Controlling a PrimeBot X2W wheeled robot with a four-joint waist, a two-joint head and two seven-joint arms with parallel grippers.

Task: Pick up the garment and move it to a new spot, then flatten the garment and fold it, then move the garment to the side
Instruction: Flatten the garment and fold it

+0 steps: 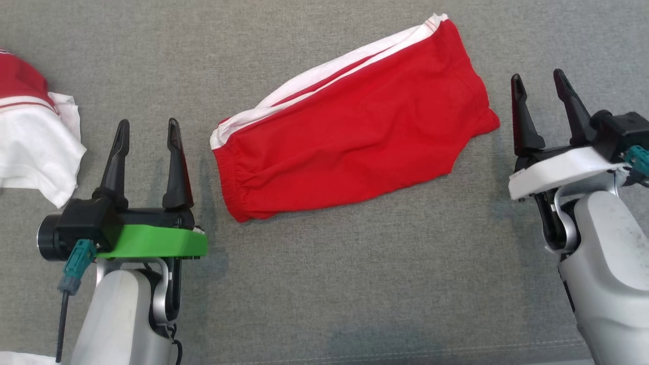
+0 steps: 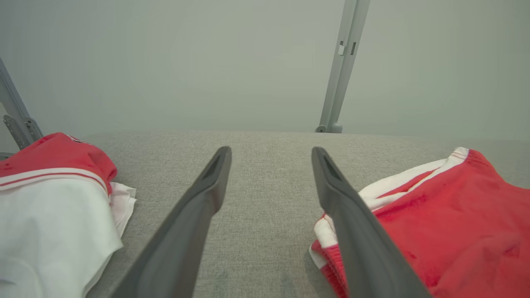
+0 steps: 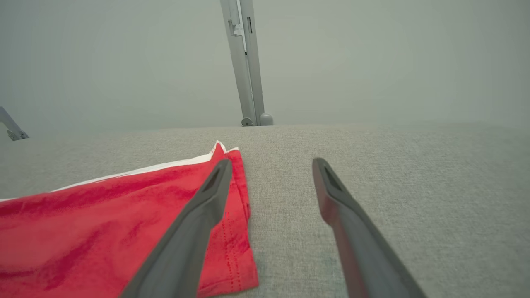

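Grey fabric surface [image 1: 324,284] spreading under all | left gripper [image 1: 148,123] standing released, empty, just beside waistband of red shorts [image 1: 355,126] | right gripper [image 1: 537,76] standing released, empty, near their leg hem | shorts lying flat and slanted between both | red-and-white garment [image 1: 30,137] lying crumpled left of left gripper

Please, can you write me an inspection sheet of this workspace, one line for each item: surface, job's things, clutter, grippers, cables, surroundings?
Surface: grey woven cloth, lying flat.
Job's things: red shorts with white side stripes, spread out and slanted in the middle, a few wrinkles.
Clutter: red-and-white garment bunched at the left edge.
Grippers: left gripper and right gripper both open and empty, one on each side of the shorts, not holding them.
Cables: black cable and teal plug at the left wrist; second teal plug at the right wrist.
Surroundings: grey metal post beyond the far edge, plain pale wall.
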